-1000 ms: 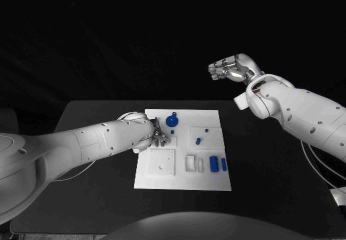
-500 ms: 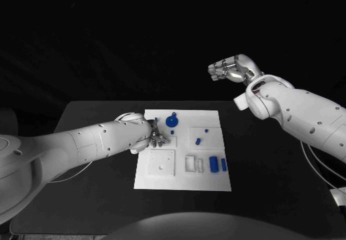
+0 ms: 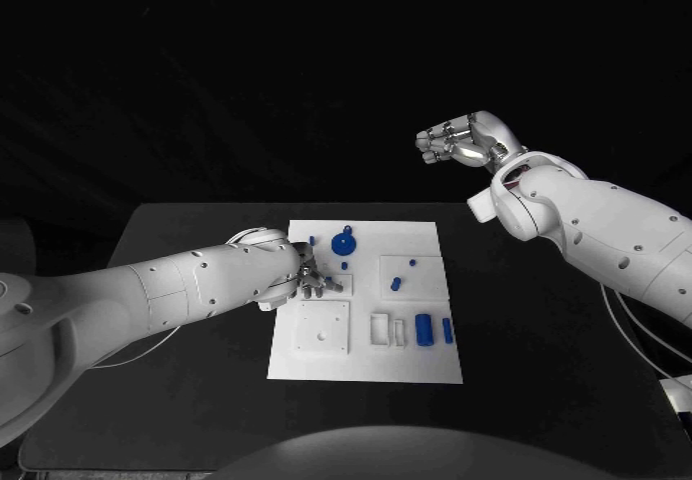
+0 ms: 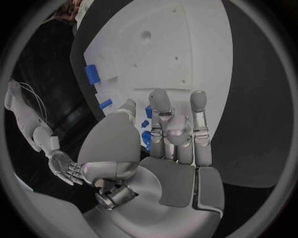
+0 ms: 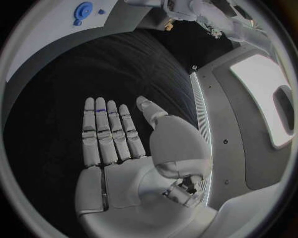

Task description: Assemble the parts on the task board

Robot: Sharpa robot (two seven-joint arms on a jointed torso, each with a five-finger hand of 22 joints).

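The white task board [image 3: 368, 355] lies mid-table. On it sit a round blue part [image 3: 343, 242], several small blue pegs [image 3: 397, 283] and two blue blocks [image 3: 426, 330] near the right edge. My left hand [image 3: 296, 275] rests over the board's upper left, its fingers [image 4: 197, 116] pointing down and partly curled, with small blue parts [image 4: 147, 135] just beside them; nothing shows in its grasp. My right hand [image 3: 462, 140] hangs high beyond the table's far right, palm flat and fingers [image 5: 107, 131] straight, holding nothing. From there the round blue part [image 5: 83, 9] shows far off.
A raised white square block [image 3: 323, 327] and white slotted pieces [image 3: 381, 327] stand on the board's near half. Black table [image 3: 548, 330] surrounds the board on all sides. A cable [image 3: 635, 325] hangs by the right arm.
My left hand has risen a little over the same spot on the board. The right hand has stayed where it was.
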